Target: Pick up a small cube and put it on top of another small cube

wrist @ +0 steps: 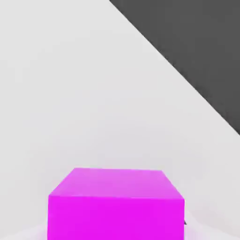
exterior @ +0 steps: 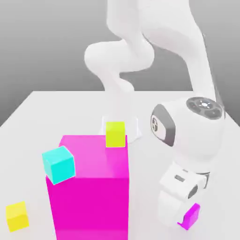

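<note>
Small purple cube (wrist: 116, 218), nearest the hand camera, sits clamped between the fingers of the gripper (exterior: 180, 221), so the grasp looks done. Lifting and stacking remain (the yellow cube (exterior: 17, 216) across from the gripper, beyond the big magenta block (exterior: 89, 206), is uncovered).

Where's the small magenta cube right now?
In the exterior view, the small magenta cube is at the lower right, at the gripper, with the huge magenta block further left.
</note>
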